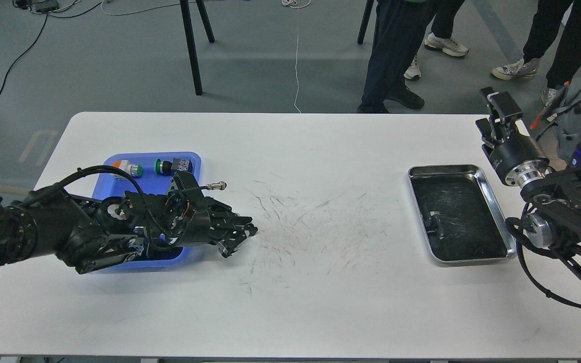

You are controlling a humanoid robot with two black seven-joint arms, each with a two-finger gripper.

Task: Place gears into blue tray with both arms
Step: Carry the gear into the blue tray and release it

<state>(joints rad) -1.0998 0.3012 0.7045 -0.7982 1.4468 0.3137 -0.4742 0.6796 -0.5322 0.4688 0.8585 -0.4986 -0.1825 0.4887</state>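
left gripper [237, 239] just right of blue tray [192, 164], fingers slightly parted, hold unclear | right gripper [495, 108] raised far right, grip cannot be told | tray holds two push-button switches [129, 168]; no gears discernible there | small dark items in steel tray [497, 201], possibly gears | judged: mostly undone

Two push-button switches [128, 168] [172, 165], one blue tray [192, 160], one steel tray [492, 181], two arms [68, 227] [563, 201].

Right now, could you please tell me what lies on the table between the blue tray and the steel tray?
In the head view, only the left claw juts past the blue tray; onward to the steel tray the white table is bare, merely scuffed.
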